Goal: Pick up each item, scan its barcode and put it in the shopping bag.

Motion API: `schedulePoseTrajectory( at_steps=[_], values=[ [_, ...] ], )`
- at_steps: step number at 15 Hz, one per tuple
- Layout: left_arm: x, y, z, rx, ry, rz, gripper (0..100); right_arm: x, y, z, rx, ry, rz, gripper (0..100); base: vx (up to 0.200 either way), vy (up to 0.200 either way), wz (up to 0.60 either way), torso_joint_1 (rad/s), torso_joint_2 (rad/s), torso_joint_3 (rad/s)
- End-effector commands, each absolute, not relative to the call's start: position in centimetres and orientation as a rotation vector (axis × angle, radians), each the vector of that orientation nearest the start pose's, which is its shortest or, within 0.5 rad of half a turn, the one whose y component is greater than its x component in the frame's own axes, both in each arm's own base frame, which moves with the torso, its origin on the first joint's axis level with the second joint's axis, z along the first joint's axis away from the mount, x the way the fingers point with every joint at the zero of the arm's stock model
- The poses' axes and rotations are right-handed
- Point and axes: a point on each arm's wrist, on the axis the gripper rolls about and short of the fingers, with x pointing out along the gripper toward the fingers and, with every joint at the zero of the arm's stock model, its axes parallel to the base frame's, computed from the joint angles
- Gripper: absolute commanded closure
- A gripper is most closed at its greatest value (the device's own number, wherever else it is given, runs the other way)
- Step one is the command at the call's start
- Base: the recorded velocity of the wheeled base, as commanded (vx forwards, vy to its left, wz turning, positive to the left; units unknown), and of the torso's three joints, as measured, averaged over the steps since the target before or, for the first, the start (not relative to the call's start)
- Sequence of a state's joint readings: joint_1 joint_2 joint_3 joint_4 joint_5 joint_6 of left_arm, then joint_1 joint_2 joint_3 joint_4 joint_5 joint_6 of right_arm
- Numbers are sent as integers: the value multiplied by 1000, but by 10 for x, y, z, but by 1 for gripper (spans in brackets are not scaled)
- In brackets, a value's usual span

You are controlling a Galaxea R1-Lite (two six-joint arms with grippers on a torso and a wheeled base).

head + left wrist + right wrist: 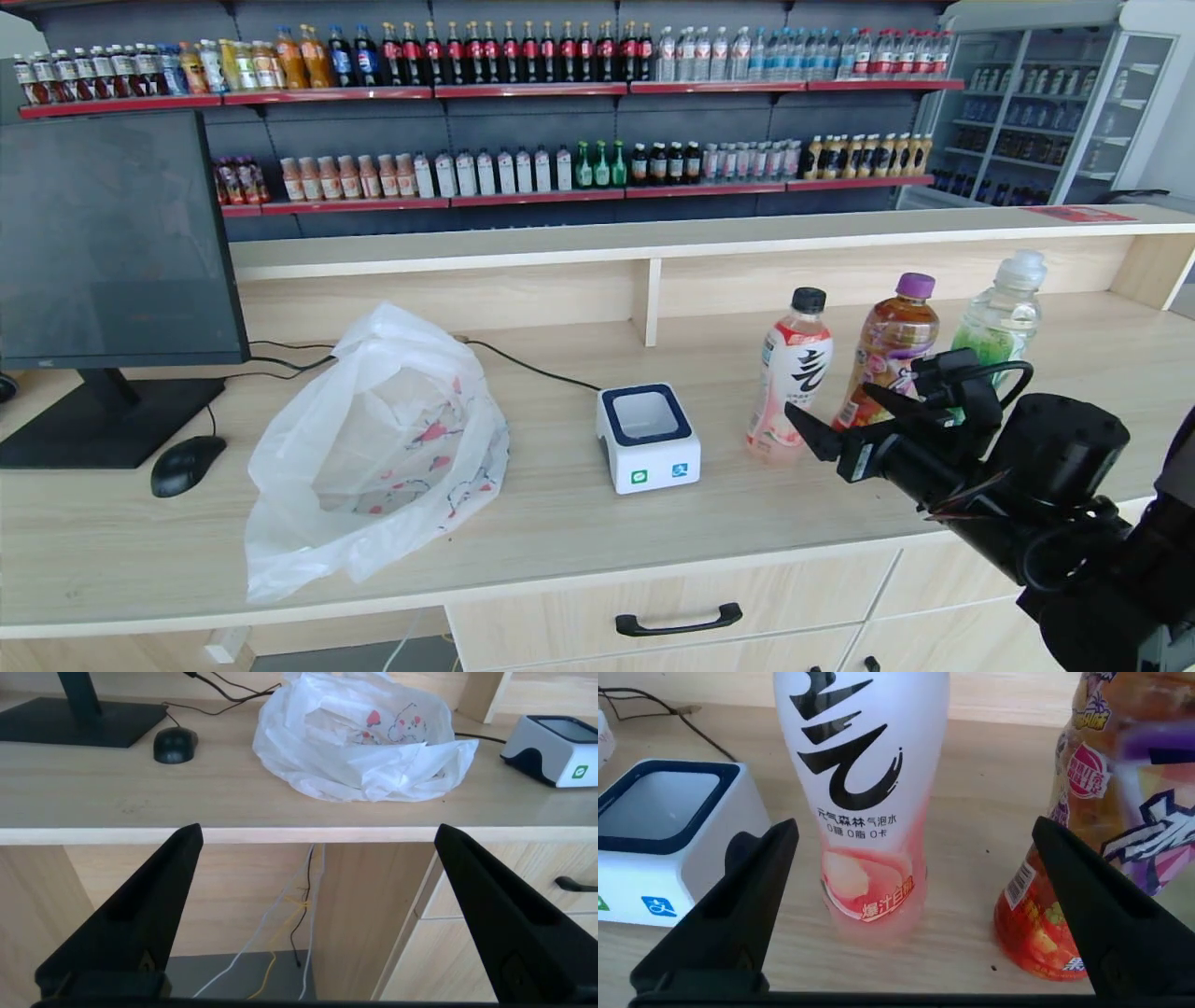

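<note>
Stood at the pick-up step, with the right gripper (829, 399) spread open just short of the pink bottle (789, 373), upright on the counter (560, 523) beside the scanner (647, 439); called next, likely, for advancing and closing round its body.

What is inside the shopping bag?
The shopping bag shows only its own printed pattern through the plastic; no item is visible inside, though crumpled folds cover the bottom.
</note>
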State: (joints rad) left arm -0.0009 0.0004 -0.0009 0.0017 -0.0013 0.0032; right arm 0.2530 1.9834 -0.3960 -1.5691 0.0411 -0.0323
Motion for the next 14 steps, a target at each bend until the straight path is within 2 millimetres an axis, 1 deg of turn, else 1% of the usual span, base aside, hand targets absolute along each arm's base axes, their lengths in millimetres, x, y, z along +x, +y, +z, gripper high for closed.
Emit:
schedulePoseTrajectory(
  at_steps=[1,3,8,14],
  values=[
    [-23,0,76,3,0,-3,0,299,77,93,-32,5,279,0,0,0,0,0,0,0],
    [-23,0,76,3,0,-2,0,301,77,94,-31,-3,276,0,0,0,0,0,0,0],
    [-23,0,76,3,0,-2,0,318,82,91,-31,-25,276,0,0,0,0,0,0,0],
    [-23,0,76,3,0,-2,0,316,91,89,-30,-20,305,0,0,0,0,0,0,0]
  ],
)
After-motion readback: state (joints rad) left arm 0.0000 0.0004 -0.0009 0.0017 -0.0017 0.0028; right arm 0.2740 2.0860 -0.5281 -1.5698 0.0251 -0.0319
